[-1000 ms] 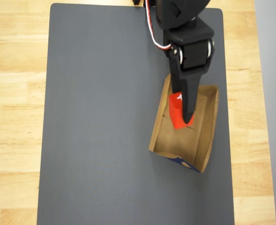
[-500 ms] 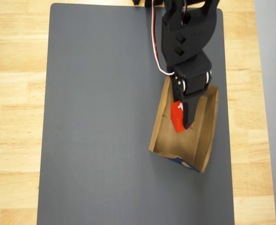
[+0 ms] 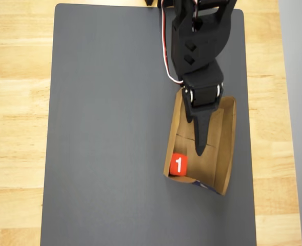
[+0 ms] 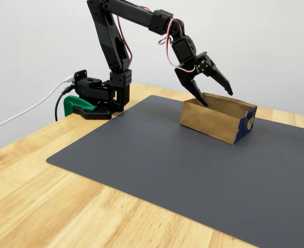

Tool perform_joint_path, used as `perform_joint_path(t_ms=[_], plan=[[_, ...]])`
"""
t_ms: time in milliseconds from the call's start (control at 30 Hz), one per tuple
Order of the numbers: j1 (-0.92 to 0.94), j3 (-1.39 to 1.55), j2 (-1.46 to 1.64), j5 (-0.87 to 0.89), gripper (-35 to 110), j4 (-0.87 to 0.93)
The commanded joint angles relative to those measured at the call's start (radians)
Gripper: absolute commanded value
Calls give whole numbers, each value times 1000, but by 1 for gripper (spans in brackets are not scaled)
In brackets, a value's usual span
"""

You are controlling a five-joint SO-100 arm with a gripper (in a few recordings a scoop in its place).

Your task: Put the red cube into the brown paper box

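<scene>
The red cube (image 3: 178,164) is seen lying inside the brown paper box (image 3: 226,148), in its near-left corner in the overhead view, numeral up. The gripper (image 4: 214,95) is spread apart, empty, above the box.

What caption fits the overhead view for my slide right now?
Red cube, numeral 1 up, lies in a corner of the brown paper box; the open tool is above the box.
</scene>
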Motion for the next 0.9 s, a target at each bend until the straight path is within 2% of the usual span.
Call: perform_joint_path(t_ms=[0,100,400,600,867], plan=[[-8,3,89,-23,29,28],[18,12,170,-49,27,63],[176,127,526,-150,0,54],[264,339,824,-202,0,-48],[331,538,1081,-250,0,-72]])
